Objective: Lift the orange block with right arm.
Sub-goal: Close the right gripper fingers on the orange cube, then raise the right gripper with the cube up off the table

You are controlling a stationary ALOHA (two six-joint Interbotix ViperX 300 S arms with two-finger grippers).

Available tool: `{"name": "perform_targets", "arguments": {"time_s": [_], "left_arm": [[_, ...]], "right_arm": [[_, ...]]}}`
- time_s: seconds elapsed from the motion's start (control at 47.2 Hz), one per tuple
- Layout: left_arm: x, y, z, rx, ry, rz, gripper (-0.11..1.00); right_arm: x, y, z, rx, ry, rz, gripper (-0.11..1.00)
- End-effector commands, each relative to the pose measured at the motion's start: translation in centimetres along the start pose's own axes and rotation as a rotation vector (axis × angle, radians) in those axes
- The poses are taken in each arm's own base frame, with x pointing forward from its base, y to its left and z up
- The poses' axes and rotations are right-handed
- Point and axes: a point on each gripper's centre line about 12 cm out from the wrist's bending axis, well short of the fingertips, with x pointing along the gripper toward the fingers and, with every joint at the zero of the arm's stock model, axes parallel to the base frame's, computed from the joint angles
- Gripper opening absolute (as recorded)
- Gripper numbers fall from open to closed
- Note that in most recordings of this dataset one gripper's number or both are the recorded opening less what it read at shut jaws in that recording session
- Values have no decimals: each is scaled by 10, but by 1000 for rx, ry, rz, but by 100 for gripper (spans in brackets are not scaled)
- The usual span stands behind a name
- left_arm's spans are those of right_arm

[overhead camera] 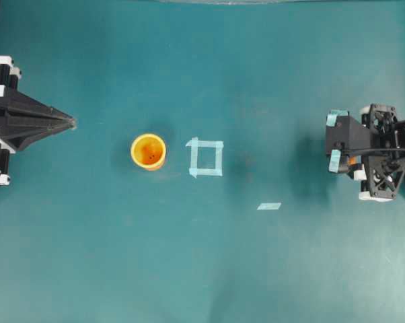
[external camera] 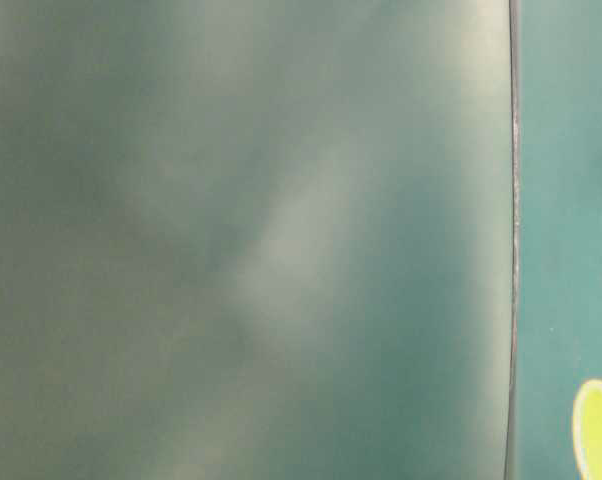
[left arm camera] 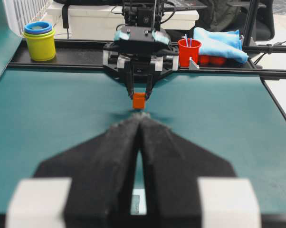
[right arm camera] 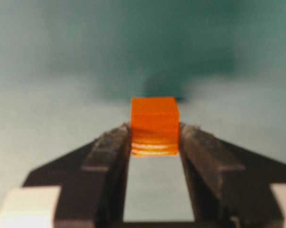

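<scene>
The right gripper [right arm camera: 153, 137] is closed on the orange block [right arm camera: 153, 124], both fingertips pressed against its side faces; the block is seen held at the right side of the teal table [overhead camera: 189, 269], apparently just above the surface. Only the upper part of the block is pinched, so slippage or rotation during the lift is judged possible. The left gripper [left arm camera: 139, 118] is shut and idle, far from the orange-yellow cup [overhead camera: 149, 151].
</scene>
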Motion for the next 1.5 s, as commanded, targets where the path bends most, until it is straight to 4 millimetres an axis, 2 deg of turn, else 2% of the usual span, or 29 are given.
{"name": "perform_targets", "arguments": {"time_s": [0.0,0.487,0.805,1.165,1.483], "left_arm": [[2,0,11,0,-28,0,1],[2,0,11,0,-28,0,1],[2,0,12,0,-29,0,1],[2,0,11,2,-28,0,1],[2,0,12,2,-29,0,1]], "right_arm": [[-13,2,13,7,-50,9,40],[-51,2,32,13,-17,-3,40],[-77,1,33,18,-1,-7,40],[-119,0,37,25,-19,-8,40],[-143,0,45,28,-8,-11,40]]}}
